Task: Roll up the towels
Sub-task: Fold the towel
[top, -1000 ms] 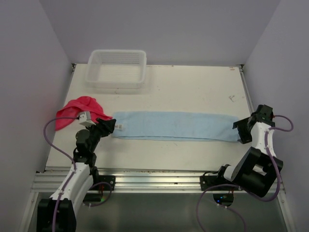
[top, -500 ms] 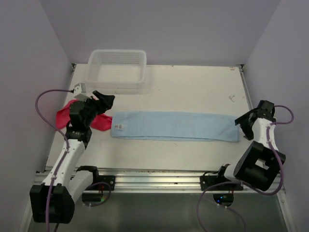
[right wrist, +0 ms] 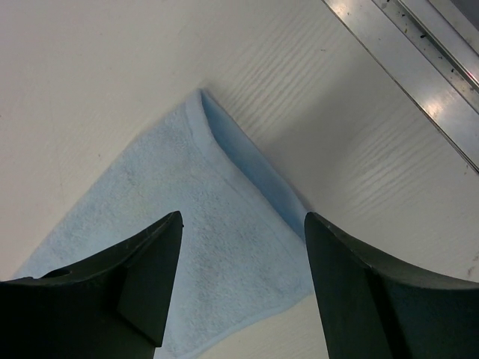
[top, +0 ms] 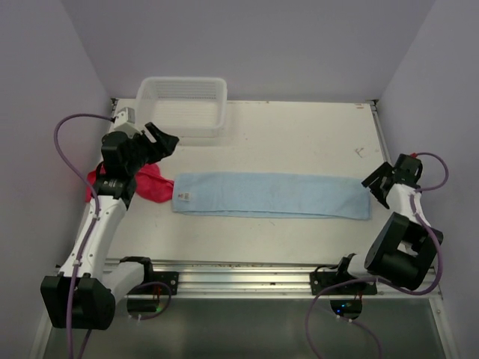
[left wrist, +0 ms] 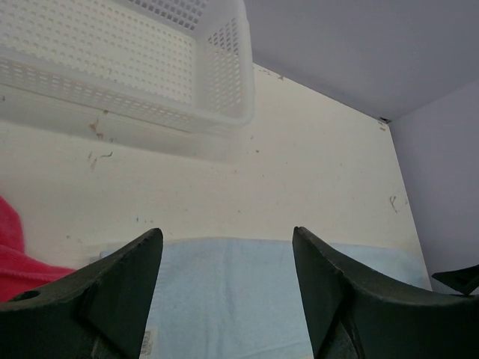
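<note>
Plainly, the left gripper [top: 163, 136] and right gripper [top: 376, 188] stood spread and empty; the blue towel [top: 271, 195] lay flat on the table [top: 299, 134], the red towel [top: 153, 185] bunched beside its left end.

Basket [top: 179, 127] blocks far-left; bare table [top: 299, 134] beyond blue towel [top: 273, 194].

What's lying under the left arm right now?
The red towel, bunched, beside the blue towel's left end. The left arm covers its middle, so its full shape is hidden.

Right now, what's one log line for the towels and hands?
blue towel: flat, unrolled | red towel: bunched | left hand: open, empty | right hand: open, empty
</note>
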Tool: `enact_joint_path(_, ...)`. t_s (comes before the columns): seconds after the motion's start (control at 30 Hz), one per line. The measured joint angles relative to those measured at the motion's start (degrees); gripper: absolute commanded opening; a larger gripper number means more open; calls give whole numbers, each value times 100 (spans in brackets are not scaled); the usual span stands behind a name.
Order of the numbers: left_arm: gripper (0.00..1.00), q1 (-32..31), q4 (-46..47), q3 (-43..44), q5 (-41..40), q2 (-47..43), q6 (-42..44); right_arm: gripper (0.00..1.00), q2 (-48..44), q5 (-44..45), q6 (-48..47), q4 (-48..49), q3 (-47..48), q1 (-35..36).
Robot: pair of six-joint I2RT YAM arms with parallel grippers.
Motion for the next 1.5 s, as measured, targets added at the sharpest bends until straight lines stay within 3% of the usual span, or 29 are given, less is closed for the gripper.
enact_joint_path(0.33,75,-76,-616,369,46,-37,599,68,439,9,-415,861,-326,0)
enact_joint_path(0.93,76,-603,-610,31,-203,-61,1080,53,938,260,-544,1067,-415,17)
enact_joint_path(1.2,77,-627,-573,-59,-258,-103,1117,35,1075,538,-608,1106,-328,160)
enact_joint_path(1.4,78,-627,-570,-214,-304,-203,1126,29,1137,656,-621,1075,-260,227)
enact_joint_path(1.5,78,-629,-533,-247,-308,-205,1128,21,1152,656,-623,1025,-223,243)
